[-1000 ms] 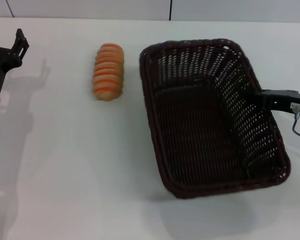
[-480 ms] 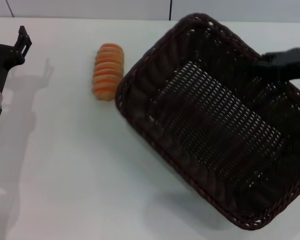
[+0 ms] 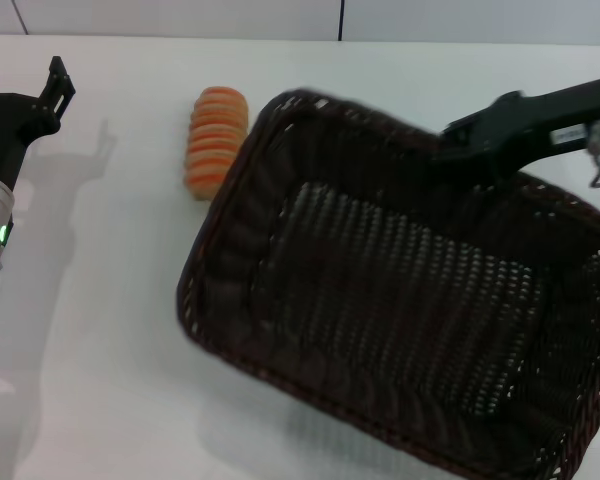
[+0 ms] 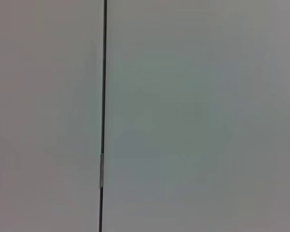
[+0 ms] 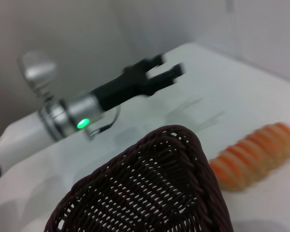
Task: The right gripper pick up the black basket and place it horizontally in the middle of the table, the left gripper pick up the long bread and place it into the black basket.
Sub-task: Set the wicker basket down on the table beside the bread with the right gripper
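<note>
The black basket hangs tilted above the table, its near-left corner low and close to the camera. My right gripper is shut on the basket's far rim. The long bread lies on the table just beyond the basket's left corner, apart from it. My left gripper is open and empty at the far left, well left of the bread. The right wrist view shows the basket's corner, the bread and the left gripper beyond. The left wrist view shows none of these.
A grey wall with a dark vertical seam runs along the table's far edge. The left wrist view shows only a plain surface with a seam. The left arm's shadow lies on the table.
The right gripper has lifted the basket and swung it left while turning it, so its corner now reaches beside the bread. The left gripper has shifted slightly.
</note>
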